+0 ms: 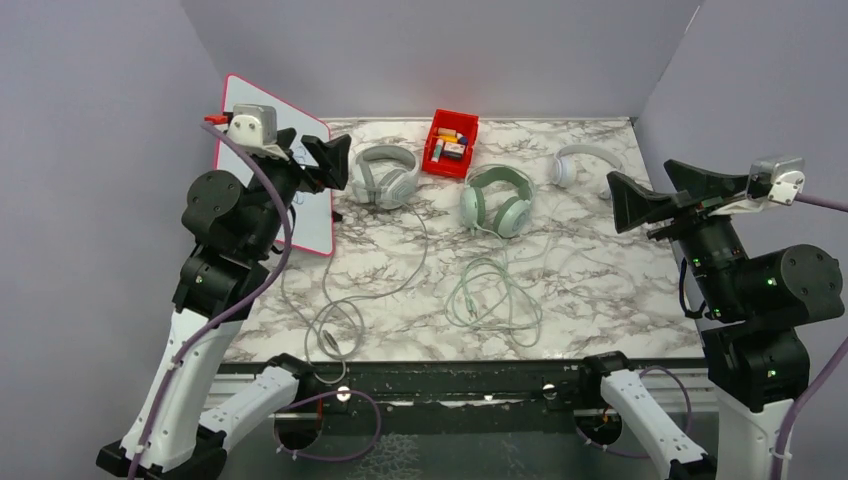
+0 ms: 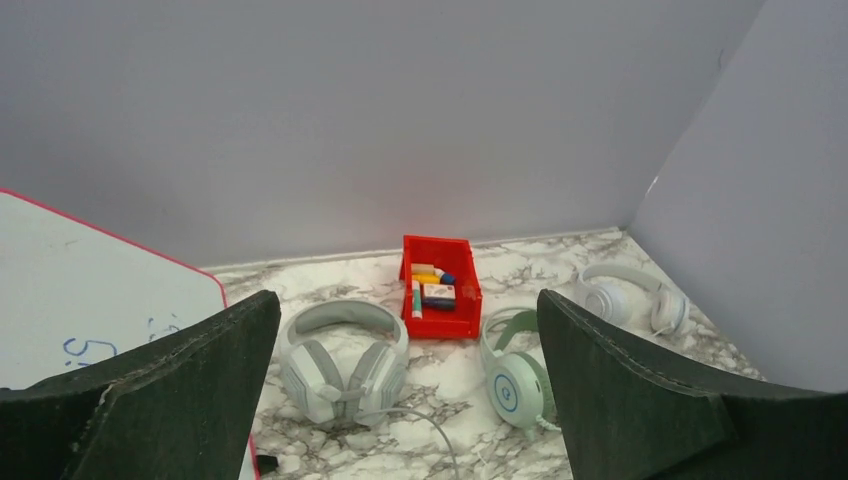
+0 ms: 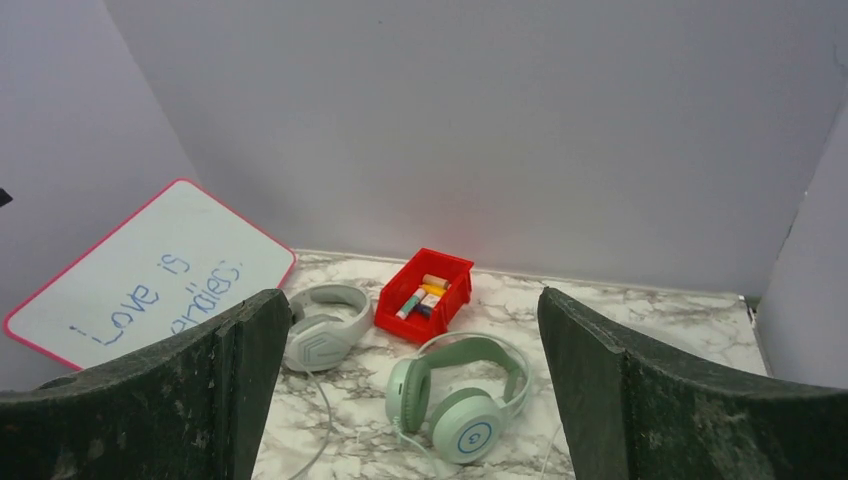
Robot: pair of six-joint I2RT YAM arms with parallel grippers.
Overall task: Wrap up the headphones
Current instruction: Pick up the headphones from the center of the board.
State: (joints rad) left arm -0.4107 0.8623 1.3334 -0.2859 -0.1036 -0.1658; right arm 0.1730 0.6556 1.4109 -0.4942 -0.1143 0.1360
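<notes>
My left tool hung spread wide above the far left of the bench, pinching nothing, its fingers apart on either side of its wrist view. My right tool was just as open and empty, raised over the right side of the bench and pointing toward the middle.

All three headsets lay flat along the back of the bench, in a row. The grey-white headset sat furthest left, just beside the lower edge of a pink-rimmed whiteboard that leaned against the left wall (blue handwriting on it, "Love is" being the part I could read). Its thin grey cable trailed unwound toward the near edge and ended there in a small loop. The mint-green headset lay near the centre, and its pale cable was sprawled in loose loops on the marble in front of it. The plain white headset rested well to the right, near the back wall; I could not make out a cable on it.

A red bin holding small coloured items stood at the back, between the grey-white and mint-green headsets.
</notes>
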